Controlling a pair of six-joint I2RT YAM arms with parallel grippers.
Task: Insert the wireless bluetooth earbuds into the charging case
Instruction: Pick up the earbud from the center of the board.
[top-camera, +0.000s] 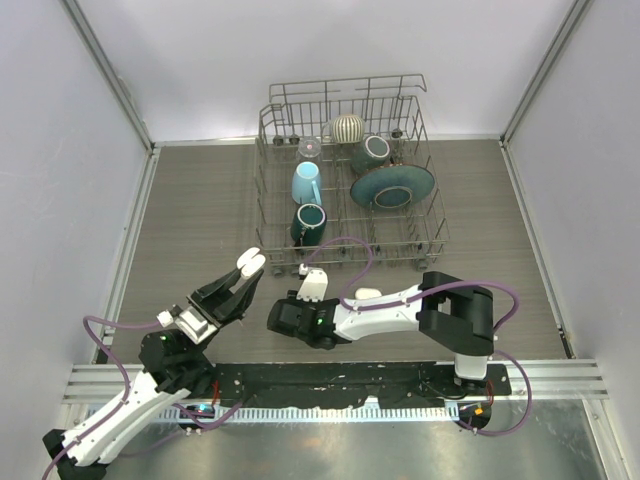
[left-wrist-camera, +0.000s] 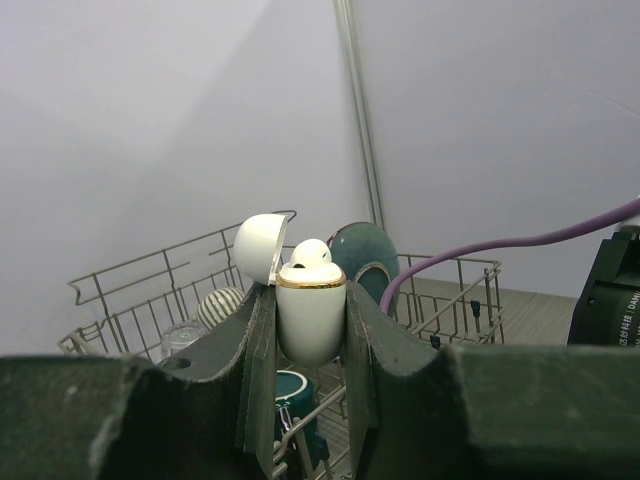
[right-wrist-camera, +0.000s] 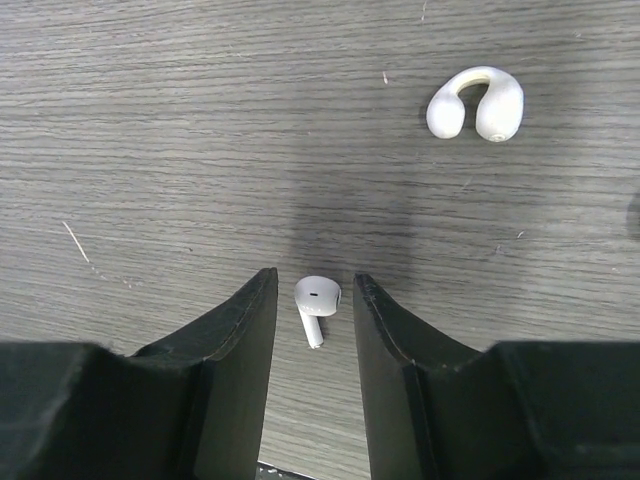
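My left gripper (top-camera: 250, 265) is shut on the white charging case (left-wrist-camera: 311, 320) and holds it upright above the table. The case has a gold rim and its lid (left-wrist-camera: 258, 248) is open. One white earbud (left-wrist-camera: 309, 253) sits in the top of the case. My right gripper (right-wrist-camera: 315, 278) is open and points down at the wooden table. A second white earbud (right-wrist-camera: 318, 298) lies flat on the table between its fingertips, touching neither, with its stem towards the camera. In the top view the right gripper (top-camera: 288, 318) is just right of the left one, and this earbud is hidden there.
A wire dish rack (top-camera: 262, 190) stands at the back. It holds a light blue mug (top-camera: 307, 183), a dark green mug (top-camera: 309, 222), a teal plate (top-camera: 392, 185) and a striped cup (top-camera: 348, 128). A white C-shaped ear clip (right-wrist-camera: 476, 103) lies on the table beyond the right gripper.
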